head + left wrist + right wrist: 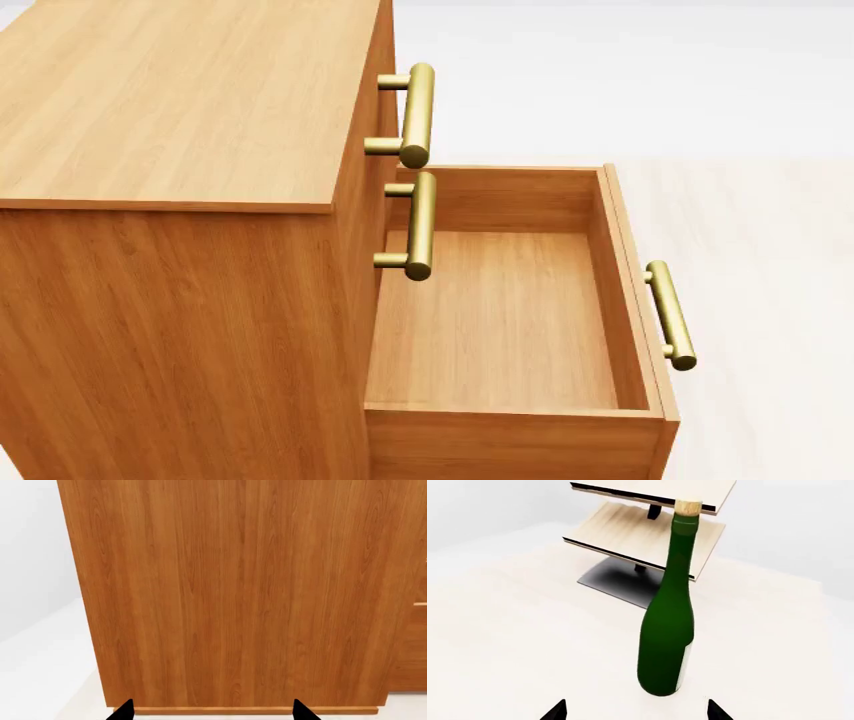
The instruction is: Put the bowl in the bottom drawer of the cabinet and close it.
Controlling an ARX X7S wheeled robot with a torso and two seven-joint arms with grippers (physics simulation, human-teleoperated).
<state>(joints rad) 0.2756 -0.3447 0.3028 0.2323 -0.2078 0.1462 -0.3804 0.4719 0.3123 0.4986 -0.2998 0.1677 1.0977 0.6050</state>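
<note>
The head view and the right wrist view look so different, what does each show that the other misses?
Only the head view shows the cabinet, its brass handles and the bottom drawer, pulled open and empty. Only the right wrist view shows a green bottle standing upright, a pale rack behind it, and the right gripper tips spread apart. Both share the pale surface; neither shows a bowl.

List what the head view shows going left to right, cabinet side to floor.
Orange-brown wood-grain cabinet → two upper brass bar handles → open, empty bottom drawer → its brass bar handle → pale floor. No bowl in view.
</note>
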